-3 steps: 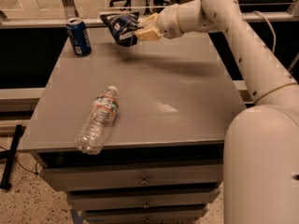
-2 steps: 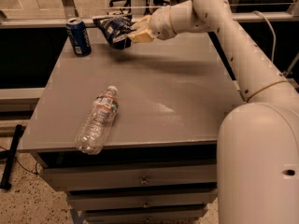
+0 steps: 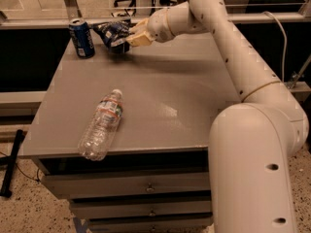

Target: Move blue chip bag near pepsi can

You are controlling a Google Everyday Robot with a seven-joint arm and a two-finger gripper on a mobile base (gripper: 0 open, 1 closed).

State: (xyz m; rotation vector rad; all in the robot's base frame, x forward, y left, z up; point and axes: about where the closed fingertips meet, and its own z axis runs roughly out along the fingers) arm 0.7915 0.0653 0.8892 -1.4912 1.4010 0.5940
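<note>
Upper left of frame: tool (image 3: 131, 37) releasing chip bag (image 3: 111, 32), bag's long axis running left from the tool toward the can (image 3: 81, 38), just beside it.

arm (image 3: 228, 42): outstretched | gripper (image 3: 129, 37): top left, fingers (image 3: 139, 39) releasing blue chip bag (image 3: 110, 32)

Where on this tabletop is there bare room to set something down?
Bare: the grey tabletop right of the lying clear plastic bottle. Crowded: the far-left corner, where the end effector is releasing the crumpled dark-blue foil chip bag beside the upright blue soda can.
</note>
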